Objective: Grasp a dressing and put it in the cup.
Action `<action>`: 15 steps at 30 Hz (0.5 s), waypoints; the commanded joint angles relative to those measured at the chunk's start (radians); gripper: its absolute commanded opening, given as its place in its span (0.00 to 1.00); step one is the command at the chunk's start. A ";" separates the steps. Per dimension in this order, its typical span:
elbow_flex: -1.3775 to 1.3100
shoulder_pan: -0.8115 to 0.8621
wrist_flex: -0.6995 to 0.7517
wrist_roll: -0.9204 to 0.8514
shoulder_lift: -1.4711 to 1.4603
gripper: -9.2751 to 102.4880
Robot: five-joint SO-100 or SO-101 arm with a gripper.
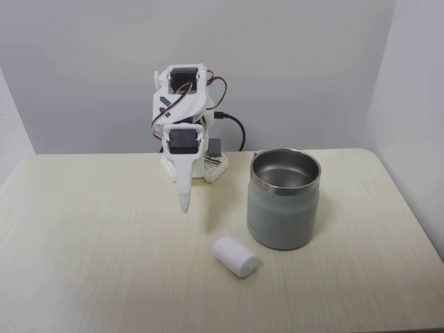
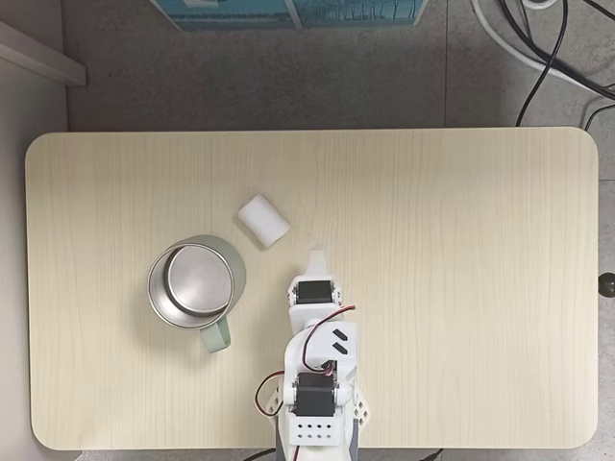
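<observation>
The dressing (image 1: pixel 236 256) is a small white gauze roll lying on its side on the pale wooden table, just in front of and left of the cup in a fixed view. The cup (image 1: pixel 283 215) is a grey-green tumbler with a steel rim, standing upright and empty. From above, the dressing (image 2: pixel 263 220) lies up and right of the cup (image 2: pixel 219 331). My gripper (image 1: pixel 184 202) points down at the table, shut with nothing in it, left of and behind the roll. Seen from above, the gripper (image 2: pixel 315 257) tip is a short way below and right of the roll.
The arm's white base (image 1: pixel 189 168) stands at the table's back edge with a black cable (image 1: pixel 236 128) behind it. From above, the wooden table (image 2: pixel 461 240) stretches wide to the right. Cables (image 2: pixel 562 58) lie on the floor beyond its far edge.
</observation>
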 commanded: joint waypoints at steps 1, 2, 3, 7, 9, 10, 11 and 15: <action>0.006 -0.005 -0.014 -0.003 -0.002 0.08; 0.006 -0.005 -0.014 -0.003 -0.002 0.08; 0.006 -0.003 -0.015 -0.006 -0.002 0.08; 0.006 0.005 -0.015 -0.012 -0.002 0.08; 0.006 0.000 -0.017 -0.029 -0.002 0.08; 0.006 -0.006 -0.015 -0.044 -0.002 0.08; 0.006 -0.011 -0.012 -0.058 -0.002 0.08; 0.057 -0.023 0.032 -0.114 -0.002 0.08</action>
